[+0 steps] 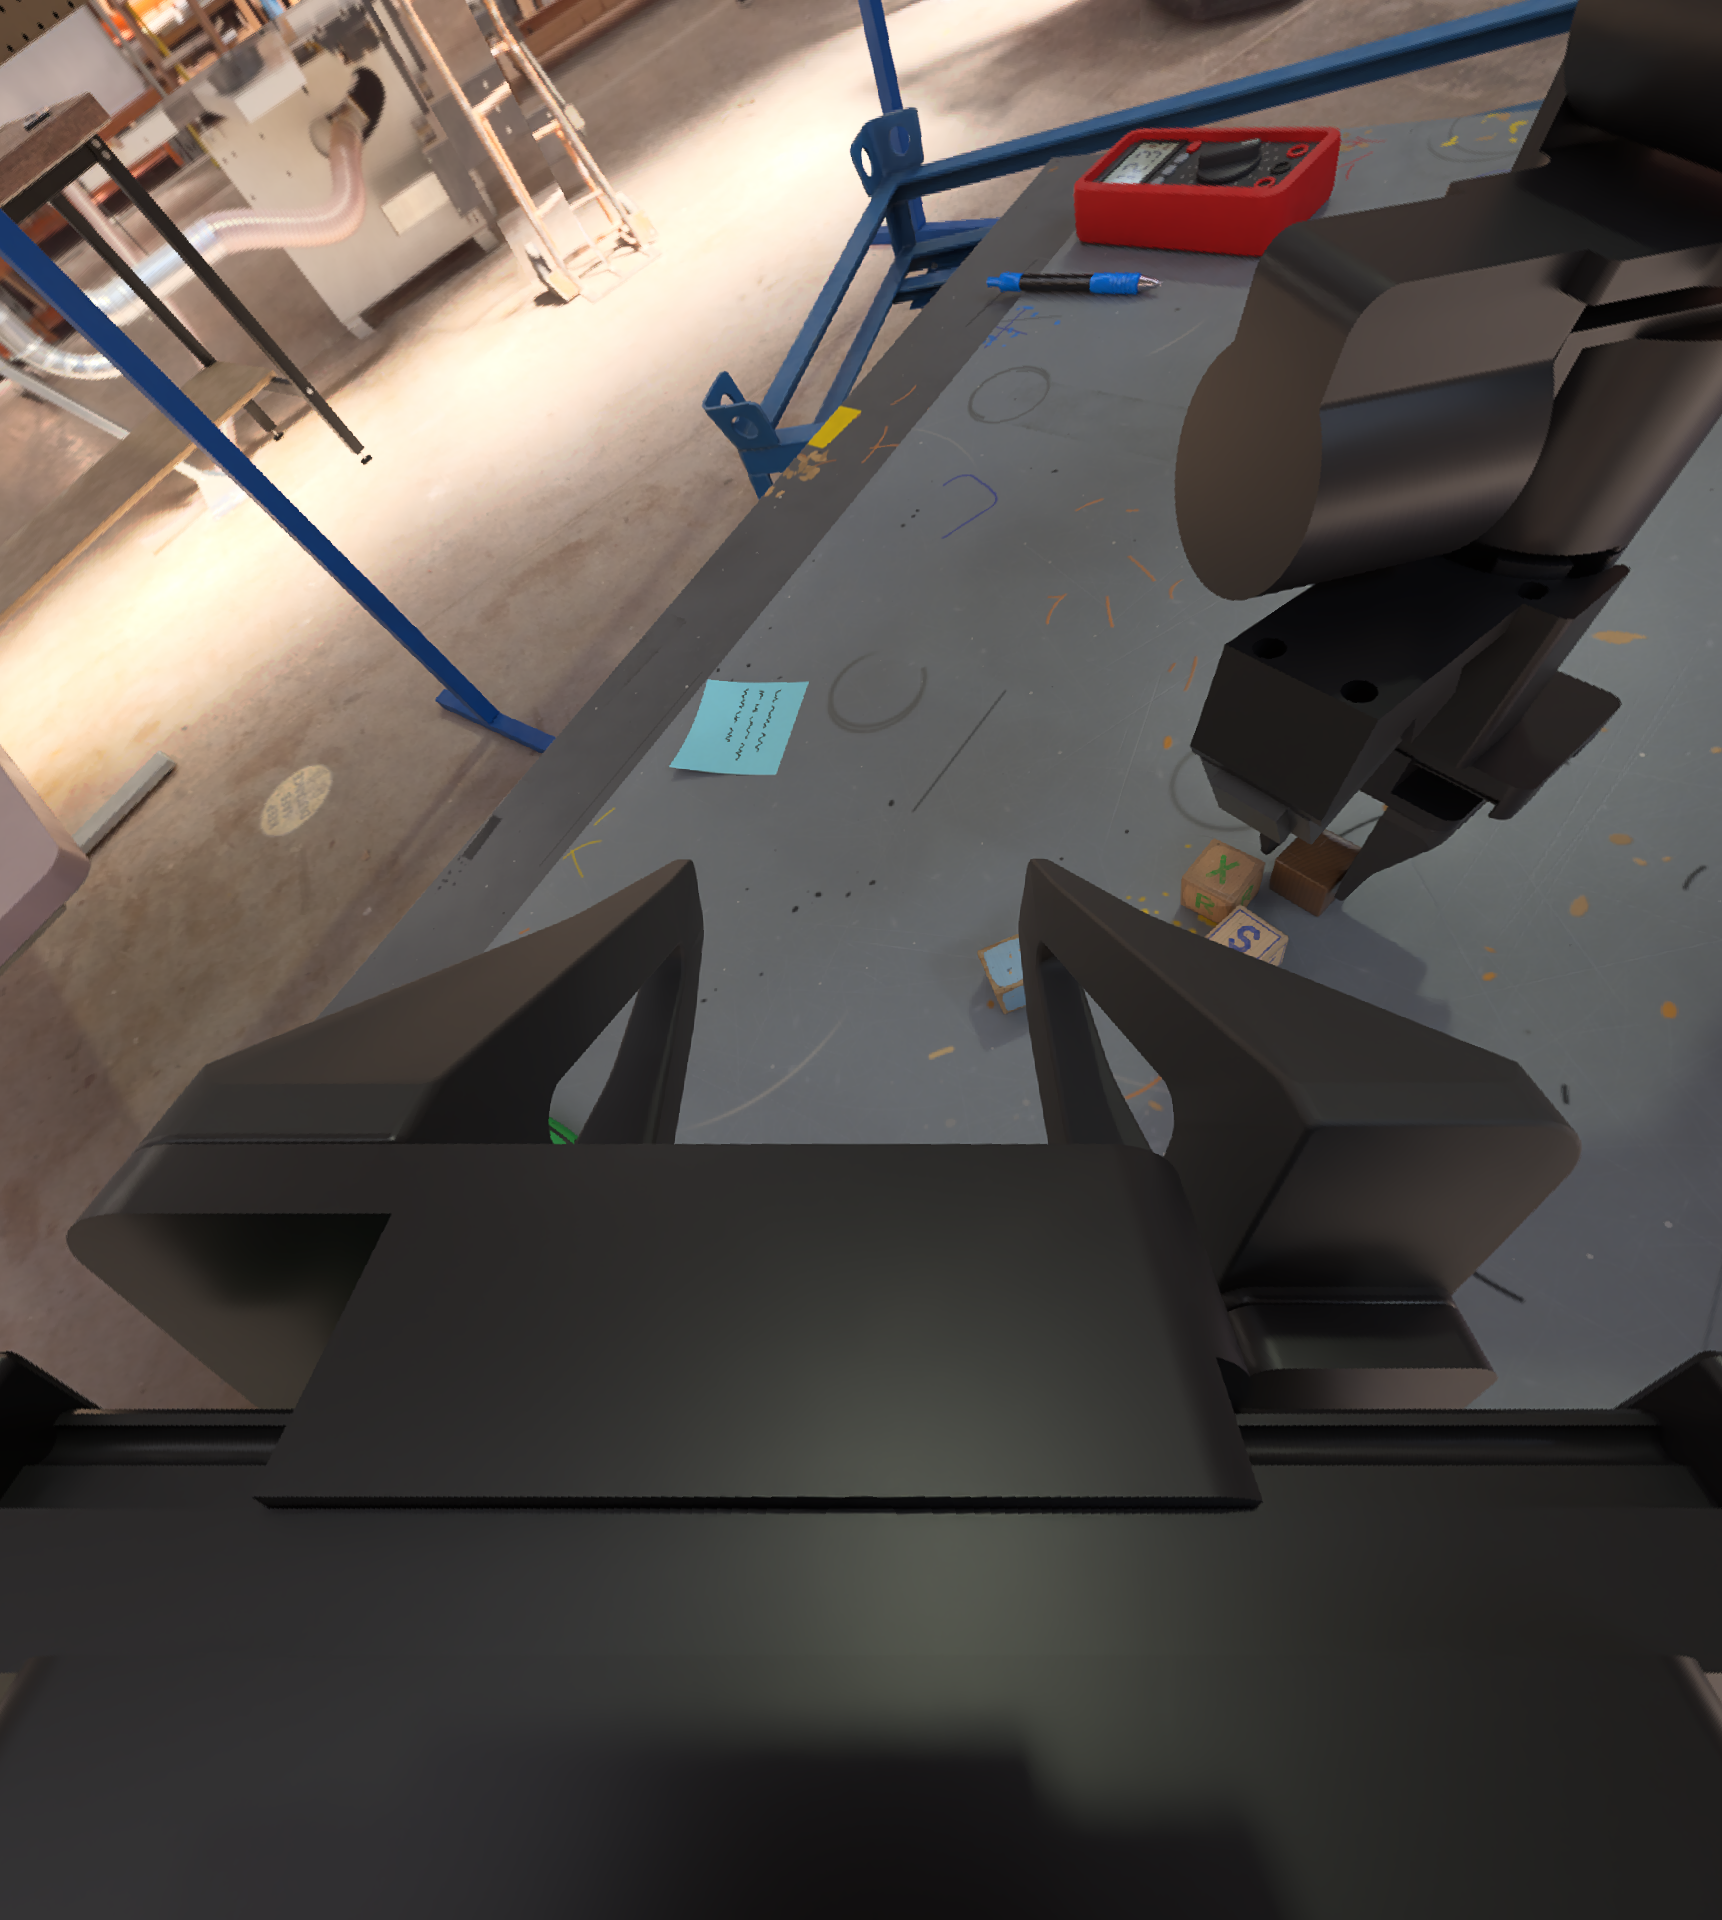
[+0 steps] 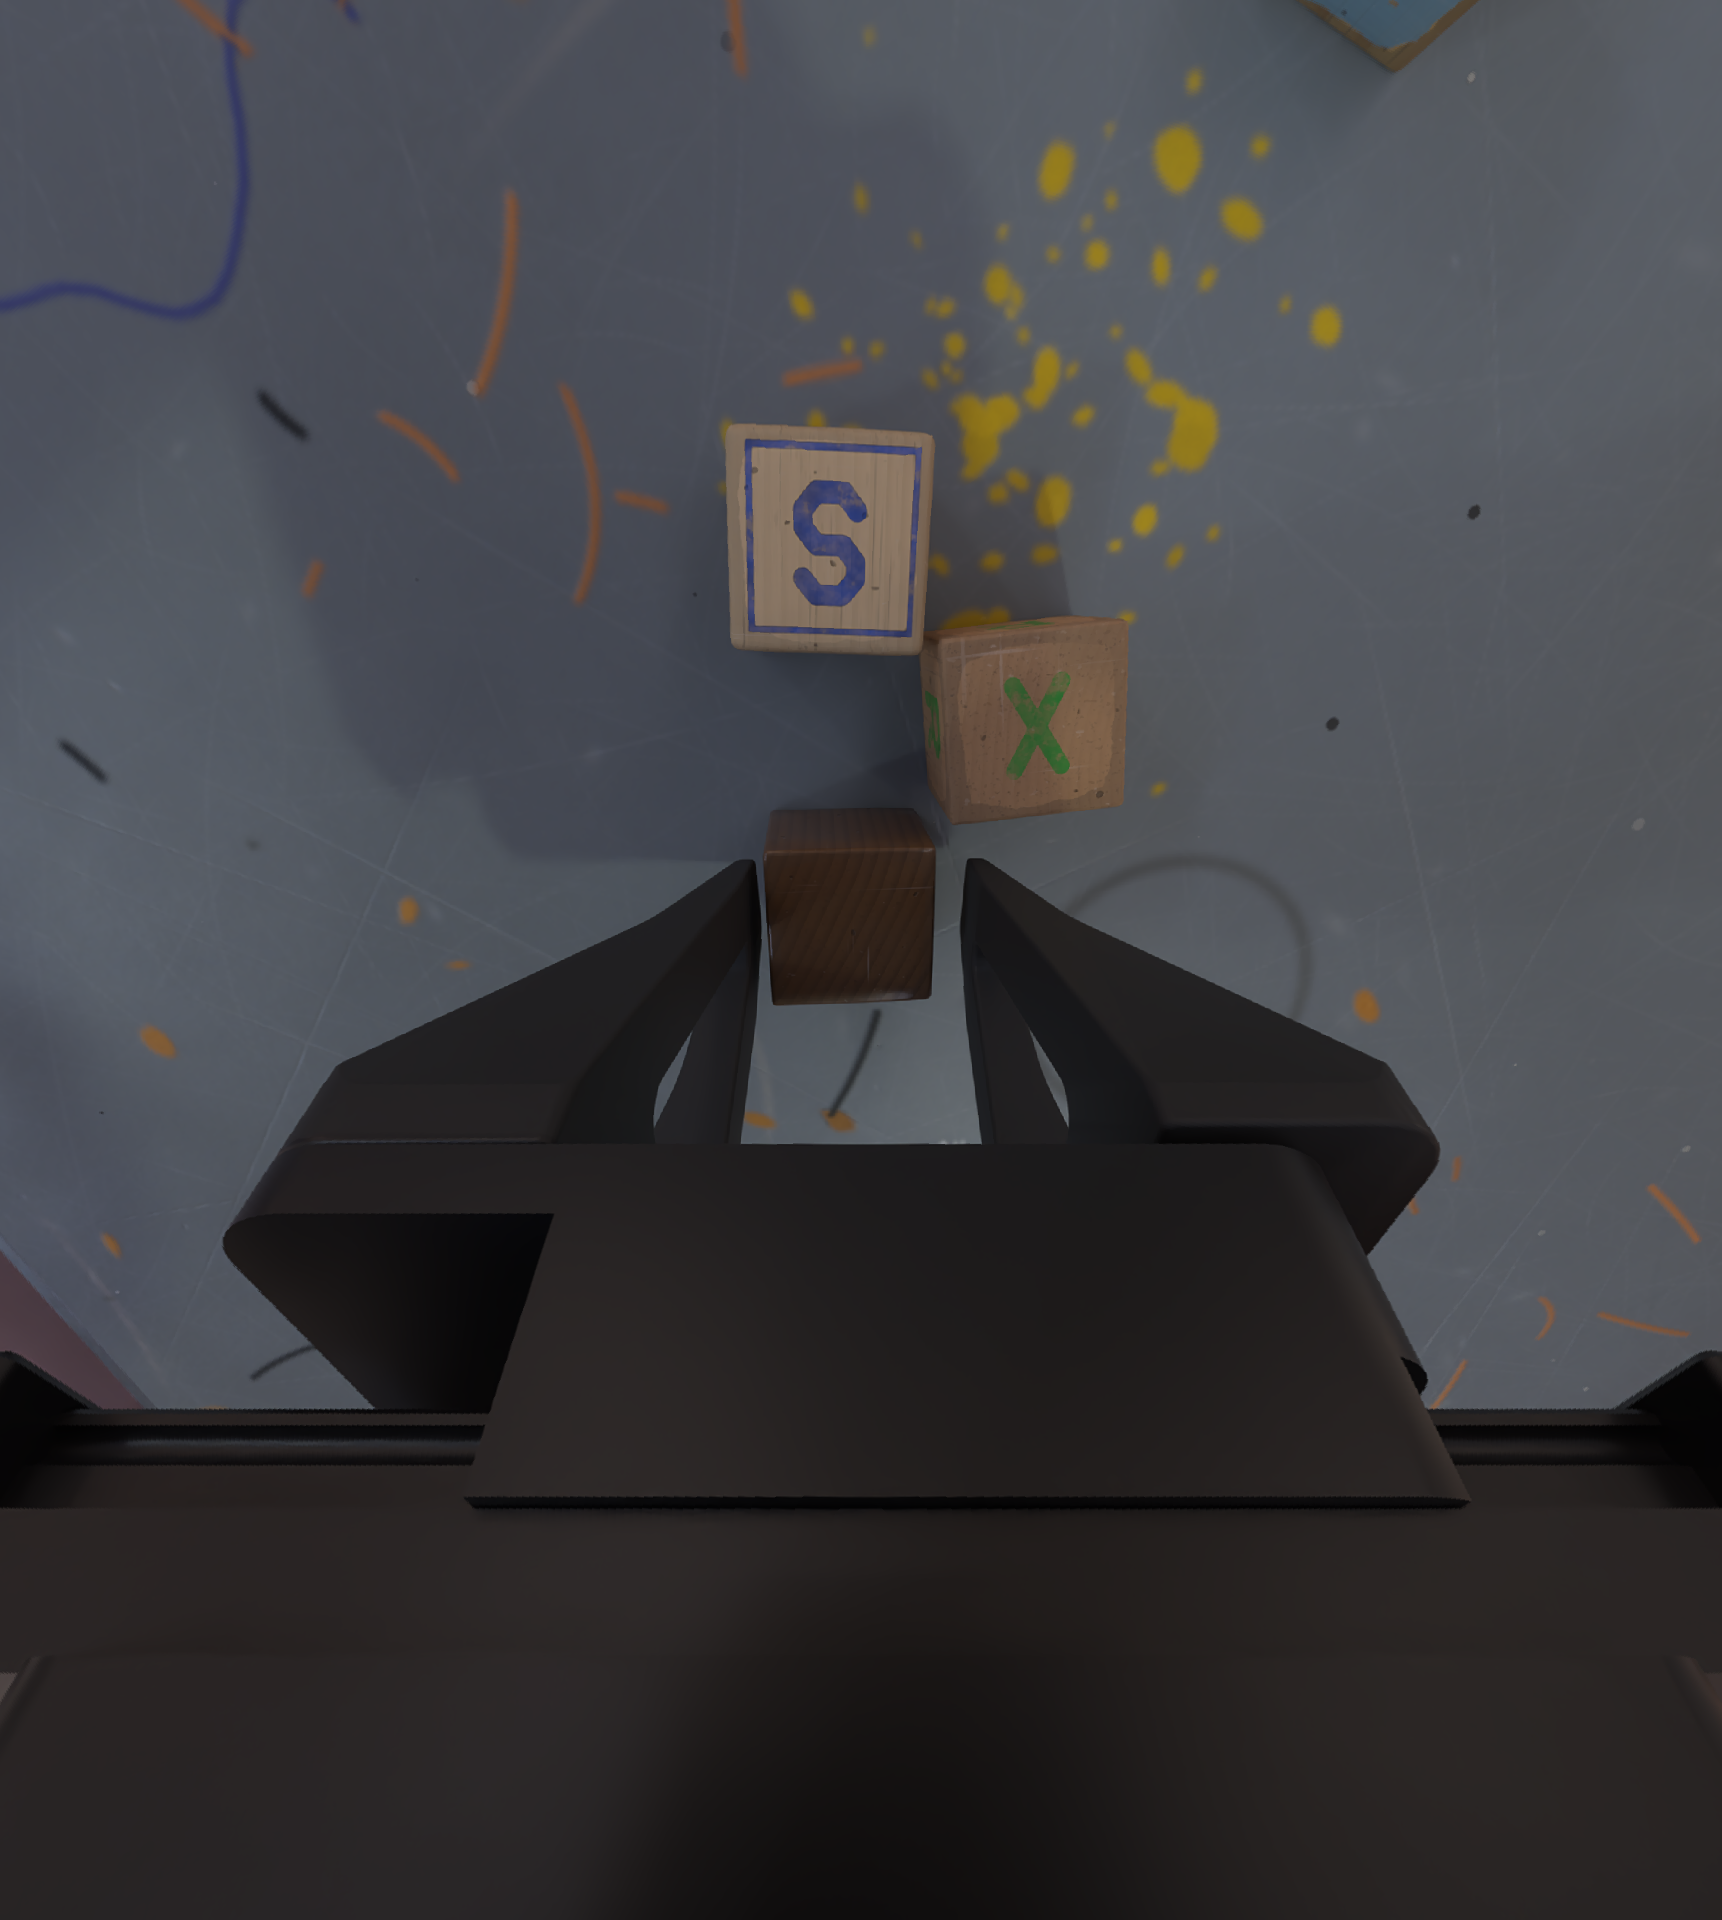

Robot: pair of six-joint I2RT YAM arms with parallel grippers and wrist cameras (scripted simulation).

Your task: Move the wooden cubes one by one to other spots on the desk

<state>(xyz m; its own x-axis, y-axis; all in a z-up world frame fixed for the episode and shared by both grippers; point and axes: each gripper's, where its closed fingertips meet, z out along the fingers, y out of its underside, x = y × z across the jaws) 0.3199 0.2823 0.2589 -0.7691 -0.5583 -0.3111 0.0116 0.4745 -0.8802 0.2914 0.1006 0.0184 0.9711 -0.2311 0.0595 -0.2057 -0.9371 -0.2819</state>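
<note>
In the right wrist view a dark brown wooden cube sits on the grey desk between my right gripper's fingers. The left finger is at its side and a narrow gap shows at the right finger, so the gripper is open around it. A pale cube with a blue letter and a tan cube with a green letter lie just beyond. The left wrist view shows the same cubes under the right gripper, plus a light blue cube. My left gripper is open and empty above the desk.
A red multimeter and a blue pen lie at the desk's far end. A blue sticky note lies near the left edge. A blue metal frame stands off the desk on the left. The right arm hangs over the cubes.
</note>
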